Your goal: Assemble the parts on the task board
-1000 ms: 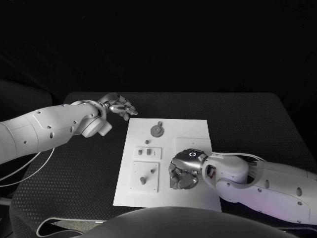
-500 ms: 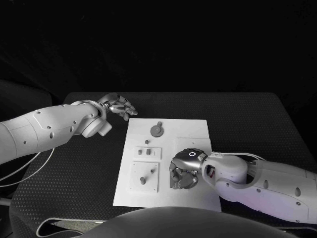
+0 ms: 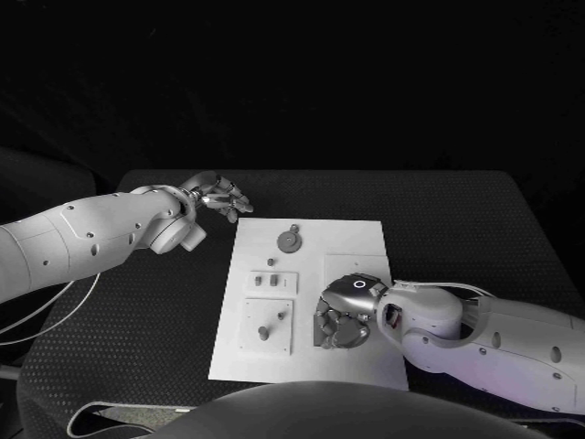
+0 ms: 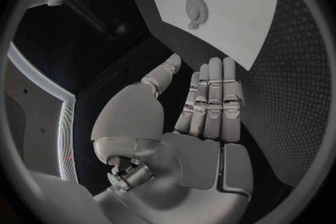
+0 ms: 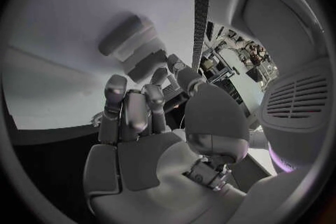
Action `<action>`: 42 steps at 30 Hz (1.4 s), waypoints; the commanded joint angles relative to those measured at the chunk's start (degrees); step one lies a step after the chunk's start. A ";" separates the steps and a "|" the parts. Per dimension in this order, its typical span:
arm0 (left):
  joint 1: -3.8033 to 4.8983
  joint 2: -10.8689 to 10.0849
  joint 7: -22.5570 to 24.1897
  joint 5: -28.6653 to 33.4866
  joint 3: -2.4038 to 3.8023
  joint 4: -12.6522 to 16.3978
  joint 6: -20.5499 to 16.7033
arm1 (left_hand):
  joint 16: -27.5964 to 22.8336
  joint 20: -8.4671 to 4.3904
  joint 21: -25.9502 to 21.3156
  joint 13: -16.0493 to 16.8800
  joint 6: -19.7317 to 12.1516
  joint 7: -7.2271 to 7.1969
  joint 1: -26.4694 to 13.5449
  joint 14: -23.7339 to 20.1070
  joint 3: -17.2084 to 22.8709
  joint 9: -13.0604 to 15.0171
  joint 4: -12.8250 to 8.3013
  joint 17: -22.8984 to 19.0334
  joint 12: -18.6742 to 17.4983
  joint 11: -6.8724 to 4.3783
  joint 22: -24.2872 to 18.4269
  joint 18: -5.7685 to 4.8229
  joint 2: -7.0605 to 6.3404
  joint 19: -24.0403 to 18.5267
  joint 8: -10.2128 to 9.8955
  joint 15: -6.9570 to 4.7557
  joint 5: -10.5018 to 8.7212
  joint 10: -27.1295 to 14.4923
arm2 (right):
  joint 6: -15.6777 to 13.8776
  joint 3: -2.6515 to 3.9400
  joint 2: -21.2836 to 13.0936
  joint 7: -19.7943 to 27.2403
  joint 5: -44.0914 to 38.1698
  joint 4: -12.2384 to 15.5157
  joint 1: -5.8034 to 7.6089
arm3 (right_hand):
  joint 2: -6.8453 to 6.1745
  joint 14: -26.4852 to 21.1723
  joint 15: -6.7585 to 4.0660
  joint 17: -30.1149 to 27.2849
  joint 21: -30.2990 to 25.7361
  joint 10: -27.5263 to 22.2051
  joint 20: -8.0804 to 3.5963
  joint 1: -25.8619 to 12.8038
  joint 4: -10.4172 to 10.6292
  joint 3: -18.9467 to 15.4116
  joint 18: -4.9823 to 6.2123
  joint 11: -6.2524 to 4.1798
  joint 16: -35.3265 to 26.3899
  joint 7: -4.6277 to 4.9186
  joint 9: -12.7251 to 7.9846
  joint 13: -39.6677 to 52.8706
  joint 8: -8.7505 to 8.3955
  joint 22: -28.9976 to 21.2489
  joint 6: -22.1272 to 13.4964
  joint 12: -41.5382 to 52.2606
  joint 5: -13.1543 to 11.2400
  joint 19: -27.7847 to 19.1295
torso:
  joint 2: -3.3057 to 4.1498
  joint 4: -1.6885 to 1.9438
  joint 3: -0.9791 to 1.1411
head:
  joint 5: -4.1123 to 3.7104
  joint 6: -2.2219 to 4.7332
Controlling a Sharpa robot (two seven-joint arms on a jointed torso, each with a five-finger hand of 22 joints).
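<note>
The white task board (image 3: 358, 240) lies in the middle of the black table. On it are a round geared part (image 3: 289, 240), two small pieces (image 3: 273, 281) on a raised plate, and a peg (image 3: 268, 330) on a lower plate. My right hand (image 3: 342, 319) hovers over the board's near right part, fingers curled down; whether they hold anything is hidden. My left hand (image 3: 218, 196) hovers off the board's far left corner, fingers straight (image 4: 210, 101), holding nothing. The left wrist view also has the geared part (image 4: 194, 9) and the board (image 4: 245, 22).
Black textured table surface (image 3: 477, 219) surrounds the board on all sides. A cable (image 3: 56, 306) hangs under my left arm at the table's left edge. A raised grey block (image 5: 129, 45) stands on the board just beyond my right fingers.
My right hand has shifted slightly to the right, with its fingers curled a little more. The left hand and the parts have not moved.
</note>
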 commanded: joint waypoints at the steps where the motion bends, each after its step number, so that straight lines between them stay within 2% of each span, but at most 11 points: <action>1: 0.04 0.01 0.04 -0.32 0.01 0.03 0.87 | -0.37 0.46 -0.36 -0.09 -0.51 -0.01 -0.61 0.29 0.13 0.00 0.21 0.06 -0.11 -0.06 0.09 0.93 0.01 -0.06 -0.15 0.22 0.26 -0.47 | -2.91 0.02 -0.84 0.26 5.24 0.18 0.06 | -1.43 -0.12 -0.01 -0.63 -0.19 -2.14 0.13 -1.53 0.83 0.02 0.74 0.10 -0.29 0.41 -0.10 -2.70 -0.83 -0.12 -0.61 -2.36 0.32 0.18 | -0.03 -0.04 0.00 | 0.08 0.00; 5: 0.04 -0.01 0.07 -0.37 0.01 0.03 0.82 | -0.40 0.47 -0.37 -0.09 -0.51 -0.01 -0.65 0.29 0.12 0.00 0.22 0.09 -0.11 -0.06 0.10 0.92 0.00 -0.06 -0.15 0.22 0.26 -0.48 | -5.89 0.04 -1.77 1.64 10.75 0.62 0.17 | -3.31 -0.51 -0.16 -0.93 -0.47 -3.38 0.01 -3.76 2.78 -0.06 0.74 0.53 -0.59 1.48 -2.28 -3.51 -4.61 -0.27 -3.64 -3.71 0.36 0.17 | -0.05 -0.09 0.01 | -0.02 0.00; 9: 0.04 -0.05 0.05 -0.37 0.01 0.07 0.90 | -0.43 0.48 -0.37 -0.09 -0.51 0.00 -0.70 0.30 0.11 0.00 0.24 0.12 -0.11 -0.05 0.11 0.92 0.01 -0.06 -0.15 0.23 0.26 -0.48 | -7.39 0.12 -2.75 3.20 14.42 1.04 0.44 | -4.95 -0.77 1.27 -0.82 -0.56 -4.00 -0.11 -6.94 4.73 -1.08 0.74 2.40 -0.58 3.49 -6.40 -3.04 -10.41 -0.27 -8.94 -3.75 0.31 0.06 | -0.03 -0.08 0.04 | -0.09 0.00; 14: 0.04 -0.11 0.06 -0.37 0.00 0.02 0.81 | -0.45 0.48 -0.38 -0.09 -0.51 0.00 -0.73 0.30 0.11 0.00 0.25 0.15 -0.11 -0.05 0.12 0.91 0.03 -0.06 -0.15 0.23 0.26 -0.48 | -6.55 0.20 -4.25 2.67 15.94 1.69 1.10 | -4.69 -0.84 2.24 -0.62 -0.60 -4.18 -0.22 -8.56 5.06 -2.45 0.74 3.27 -0.52 4.51 -8.41 -2.71 -12.49 -0.20 -9.99 -3.67 0.37 -0.18 | 0.00 -0.06 0.04 | -0.16 0.00; 16: 0.04 -0.13 0.04 -0.37 0.00 0.04 0.86 | -0.46 0.48 -0.38 -0.09 -0.51 0.00 -0.74 0.30 0.11 0.00 0.26 0.16 -0.11 -0.05 0.12 0.91 0.03 -0.06 -0.14 0.23 0.26 -0.48 | -3.76 0.22 -5.34 0.91 17.56 1.65 1.79 | -3.84 -0.81 2.35 -0.53 -0.58 -4.17 -0.32 -8.08 4.79 -2.33 0.74 3.35 -0.49 4.59 -8.87 -2.62 -12.78 -0.17 -9.79 -3.64 0.37 -0.21 | -0.03 -0.07 0.02 | -0.23 0.00; 22: 0.05 -0.14 -0.04 -0.38 0.00 0.07 0.89 | -0.48 0.48 -0.39 -0.09 -0.50 -0.01 -0.77 0.31 0.12 0.00 0.27 0.19 -0.11 -0.05 0.13 0.92 0.04 -0.06 -0.14 0.23 0.26 -0.49 | 4.61 0.22 -7.56 -3.13 25.41 0.67 2.97 | 2.28 -1.16 2.86 -0.62 -0.60 -4.36 0.00 -13.05 6.26 -5.08 0.74 3.85 -0.63 5.12 -11.59 -2.39 -14.88 0.13 -10.17 -3.82 0.37 -1.02 | -0.03 -0.07 -0.05 | -0.30 0.00; 25: 0.05 -0.12 -0.11 -0.40 0.00 0.06 0.96 | -0.49 0.48 -0.39 -0.09 -0.50 -0.01 -0.78 0.31 0.12 0.00 0.27 0.21 -0.11 -0.05 0.14 0.92 0.05 -0.06 -0.14 0.23 0.26 -0.49 | 8.05 0.22 -8.00 -6.52 27.43 0.67 3.35 | 6.63 -1.21 3.02 -0.40 -0.47 -4.37 -0.12 -13.21 5.19 -5.27 0.74 4.00 -0.56 5.25 -12.81 -2.26 -15.60 0.41 -10.02 -3.83 0.37 -1.40 | -0.01 -0.09 0.02 | -0.43 0.00; 27: 0.05 -0.11 -0.14 -0.40 0.00 0.06 1.04 | -0.50 0.47 -0.39 -0.09 -0.50 -0.01 -0.78 0.32 0.12 0.00 0.27 0.22 -0.11 -0.06 0.14 0.92 0.05 -0.06 -0.14 0.23 0.26 -0.48 | 9.47 0.22 -8.22 -6.91 28.76 0.61 3.51 | 9.25 -1.49 3.20 -0.56 -0.22 -4.39 0.08 -14.26 1.78 -7.05 0.74 4.13 -0.66 5.38 -14.36 -2.12 -16.25 0.82 -9.50 -3.94 0.35 -1.92 | -0.02 -0.10 0.04 | -0.54 0.00; 33: 0.05 -0.04 -0.29 -0.53 -0.01 0.03 1.18 | -0.52 0.47 -0.40 -0.09 -0.50 -0.01 -0.80 0.32 0.13 0.01 0.28 0.24 -0.11 -0.06 0.15 0.92 0.06 -0.06 -0.13 0.23 0.26 -0.49 | 15.70 0.21 -8.77 -10.93 38.04 0.28 3.64 | 12.34 -1.49 3.25 -0.85 -0.16 -3.67 0.53 -15.60 0.85 -7.15 0.74 4.06 -0.85 5.29 -15.95 -2.39 -16.60 0.95 -8.38 -4.30 0.34 -2.10 | -0.02 -0.08 0.04 | -0.62 0.00; 36: 0.05 -0.04 -0.31 -0.53 -0.01 0.08 1.21 | -0.53 0.47 -0.40 -0.09 -0.49 -0.01 -0.81 0.32 0.13 0.01 0.28 0.26 -0.10 -0.06 0.15 0.92 0.06 -0.06 -0.13 0.23 0.26 -0.49 | 16.72 0.20 -8.63 -13.98 42.78 -0.05 3.66 | 13.51 -1.71 3.36 -1.24 -0.29 -3.64 0.79 -17.15 0.90 -7.45 0.74 4.21 -1.10 5.43 -17.03 -2.49 -17.16 0.95 -8.45 -4.61 0.35 -2.33 | -0.03 -0.08 0.02 | -0.67 0.00; 42: 0.05 0.02 -0.26 -0.54 -0.02 0.10 1.14 | -0.55 0.47 -0.40 -0.09 -0.48 -0.02 -0.82 0.33 0.14 0.01 0.28 0.29 -0.10 -0.06 0.16 0.92 0.08 -0.06 -0.12 0.23 0.26 -0.48 | 15.19 0.18 -7.59 -17.78 45.49 -0.91 3.66 | 13.23 -1.95 3.48 -1.38 -0.44 -3.94 0.98 -20.23 0.99 -8.49 0.74 4.35 -1.24 5.58 -18.08 -2.44 -17.59 0.99 -8.48 -4.93 0.34 -2.65 | -0.03 -0.09 -0.04 | -0.84 0.00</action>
